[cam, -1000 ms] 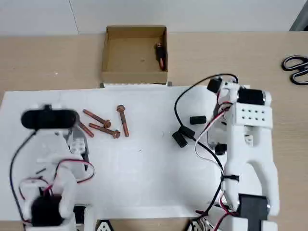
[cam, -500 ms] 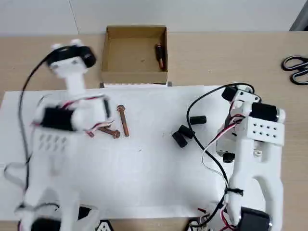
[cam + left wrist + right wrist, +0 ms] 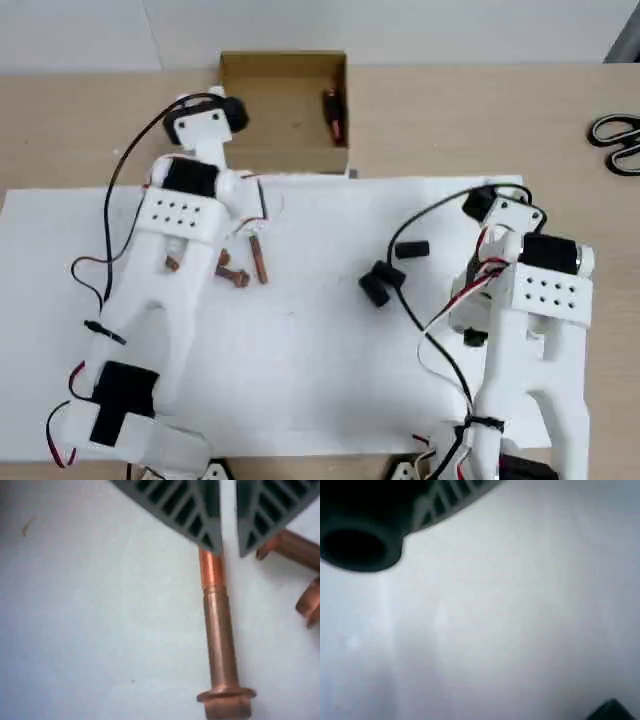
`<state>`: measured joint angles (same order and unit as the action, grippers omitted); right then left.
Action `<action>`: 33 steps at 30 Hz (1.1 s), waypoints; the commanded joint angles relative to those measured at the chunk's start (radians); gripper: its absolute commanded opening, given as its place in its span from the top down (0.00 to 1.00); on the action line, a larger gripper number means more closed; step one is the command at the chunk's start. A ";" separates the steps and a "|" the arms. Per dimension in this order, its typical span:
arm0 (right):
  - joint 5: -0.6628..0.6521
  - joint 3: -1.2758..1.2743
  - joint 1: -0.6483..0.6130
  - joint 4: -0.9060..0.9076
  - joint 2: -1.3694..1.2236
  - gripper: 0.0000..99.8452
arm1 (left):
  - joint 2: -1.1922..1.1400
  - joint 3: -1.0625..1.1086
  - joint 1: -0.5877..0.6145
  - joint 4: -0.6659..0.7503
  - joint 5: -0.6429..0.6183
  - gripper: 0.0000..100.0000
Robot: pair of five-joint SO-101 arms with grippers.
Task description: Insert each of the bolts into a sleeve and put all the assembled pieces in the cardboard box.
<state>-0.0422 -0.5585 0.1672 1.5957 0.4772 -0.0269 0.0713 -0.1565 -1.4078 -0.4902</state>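
My left gripper hovers over the copper bolts on the white sheet, just in front of the cardboard box. In the left wrist view its dark fingers stand a narrow gap apart right above the threaded end of one bolt. That bolt lies beside two others. An assembled piece rests in the box. My right gripper is at the sheet's right side, shut on a black sleeve. Three loose sleeves lie mid-sheet.
The white sheet covers most of the table. Scissors lie at the far right edge. A dark object shows at the corner of the right wrist view. More bolt ends lie close beside the left fingers.
The left arm has swung up from the near left corner to the bolts by the box. The right arm has drawn back toward the front with the sleeve.
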 commanded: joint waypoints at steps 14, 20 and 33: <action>-0.006 0.002 0.010 -0.045 0.031 1.00 | -0.164 -0.041 0.012 0.123 0.009 0.80; -0.006 -0.003 0.010 -0.045 0.031 1.00 | -0.212 -0.041 0.089 0.190 0.009 0.80; -0.006 -0.003 0.010 -0.045 0.031 1.00 | -0.221 -0.041 0.049 0.186 0.011 0.80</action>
<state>-0.0422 -0.5677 0.1672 1.5650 0.4803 -0.2524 0.0713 -0.0875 -1.2344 -0.4841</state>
